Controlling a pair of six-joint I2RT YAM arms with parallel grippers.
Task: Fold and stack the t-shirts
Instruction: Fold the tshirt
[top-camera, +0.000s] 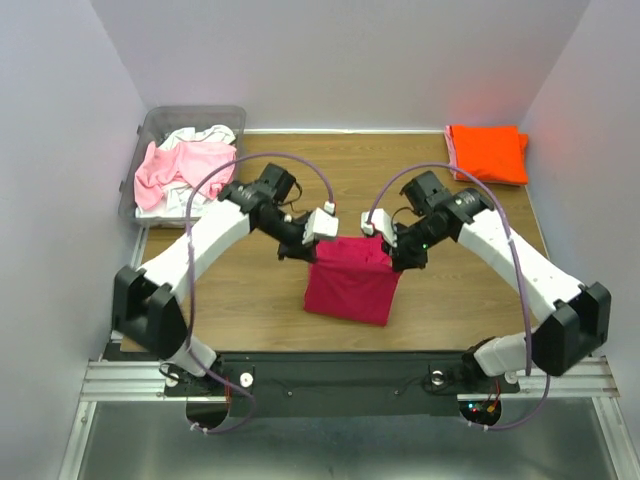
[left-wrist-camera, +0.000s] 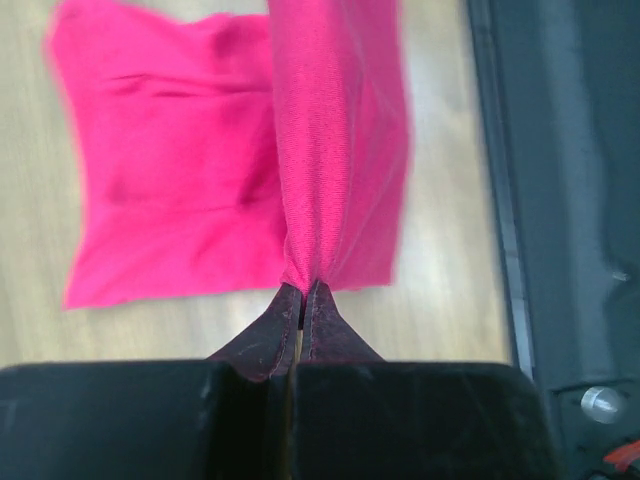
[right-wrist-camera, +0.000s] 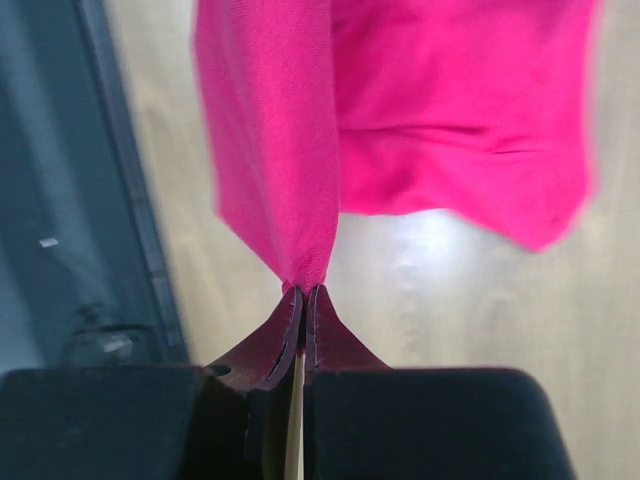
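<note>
**One shirt folded, the magenta one mid-fold**

The deep magenta-pink soft fabric t-shirt (top-camera: 350, 285) lies partly on the wooden tabletop (top-camera: 240, 290), with its near edge lifted. The left fingers (left-wrist-camera: 272, 338) and right fingers (right-wrist-camera: 272, 338) each pinch a corner of it tightly. A bright orange folded t-shirt (top-camera: 488, 152) lies far right, apparently finished. Crumpled pale pink and white t-shirts (top-camera: 172, 168) wait in the clear plastic bin (top-camera: 150, 122), so most of the work remains.

Two claws (left-wrist-camera: 302, 292) (right-wrist-camera: 303, 292), one bin (top-camera: 150, 125), about four t-shirts (top-camera: 352, 285)
</note>
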